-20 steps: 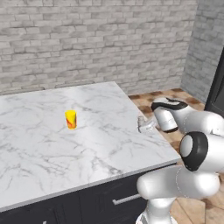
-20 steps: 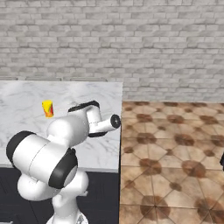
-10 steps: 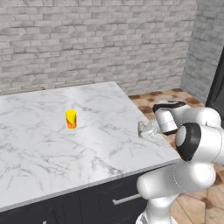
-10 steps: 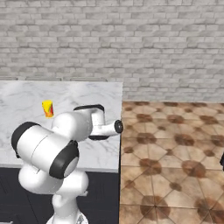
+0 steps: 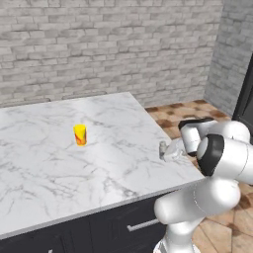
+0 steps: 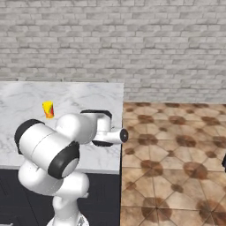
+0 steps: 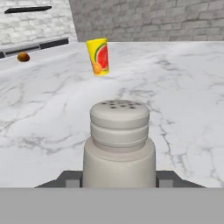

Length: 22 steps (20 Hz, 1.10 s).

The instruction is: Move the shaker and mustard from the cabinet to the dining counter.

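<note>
The shaker (image 7: 118, 140), a small grey cylinder with a holed top, stands upright between my fingertips in the hand view. My gripper (image 7: 118, 179) is shut on its base. From the left base view, the shaker (image 5: 162, 148) and gripper (image 5: 169, 151) are at the right edge of the dining counter (image 5: 99, 168), a white veined marble top on a dark base. Whether the shaker touches the marble I cannot tell. The mustard and the cabinet are out of view.
A short bright yellow can with a red mark (image 5: 80, 134) (image 7: 98, 56) stands mid-counter, beyond the shaker. A tiny brown-orange round thing (image 7: 23, 57) lies far off on the left. Brown tiled floor (image 6: 176, 154) lies right of the counter; a brick wall runs behind.
My hand has sunk a little with the shaker near the counter's right edge, and the arm's elbow has swung round. The yellow can has not moved.
</note>
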Available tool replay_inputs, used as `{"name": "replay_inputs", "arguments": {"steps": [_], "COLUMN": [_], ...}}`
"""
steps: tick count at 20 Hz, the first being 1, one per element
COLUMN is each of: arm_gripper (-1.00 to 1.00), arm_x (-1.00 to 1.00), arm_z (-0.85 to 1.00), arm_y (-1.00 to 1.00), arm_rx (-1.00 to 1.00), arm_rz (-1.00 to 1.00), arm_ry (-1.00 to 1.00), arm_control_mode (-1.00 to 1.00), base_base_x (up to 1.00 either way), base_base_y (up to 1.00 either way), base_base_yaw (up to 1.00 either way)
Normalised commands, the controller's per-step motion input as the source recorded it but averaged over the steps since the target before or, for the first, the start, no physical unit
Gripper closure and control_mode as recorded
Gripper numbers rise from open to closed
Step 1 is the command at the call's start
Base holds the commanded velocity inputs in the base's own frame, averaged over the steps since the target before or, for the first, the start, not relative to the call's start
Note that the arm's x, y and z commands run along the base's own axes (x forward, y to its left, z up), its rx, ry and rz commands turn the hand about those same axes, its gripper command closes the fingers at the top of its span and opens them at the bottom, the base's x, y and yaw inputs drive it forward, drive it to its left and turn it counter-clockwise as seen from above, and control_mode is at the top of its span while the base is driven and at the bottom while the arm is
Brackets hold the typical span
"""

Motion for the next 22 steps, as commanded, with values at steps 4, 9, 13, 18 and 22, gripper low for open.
{"name": "replay_inputs", "arguments": {"steps": [4,9,13,18,22], "arm_gripper": [-1.00,-1.00,-1.00,-1.00,-1.00], "arm_x": [0.00,-0.02,-0.22,-0.33,-0.29], "arm_z": [-0.02,0.00,0.06,0.46,0.85], "arm_y": [0.00,-0.01,-0.15,-0.24,-0.14], "arm_rx": [0.00,0.00,0.01,0.06,0.10], "arm_rz": [0.00,0.00,0.00,0.00,0.00], "arm_ry": [0.00,0.00,-0.02,-0.08,-0.08], "arm_control_mode": [-1.00,-1.00,-1.00,-1.00,-1.00], "base_base_x": [0.00,0.00,0.00,0.00,0.00], "base_base_y": [0.00,0.00,0.00,0.00,0.00], "base_base_yaw": [0.00,0.00,0.00,0.00,0.00]}}
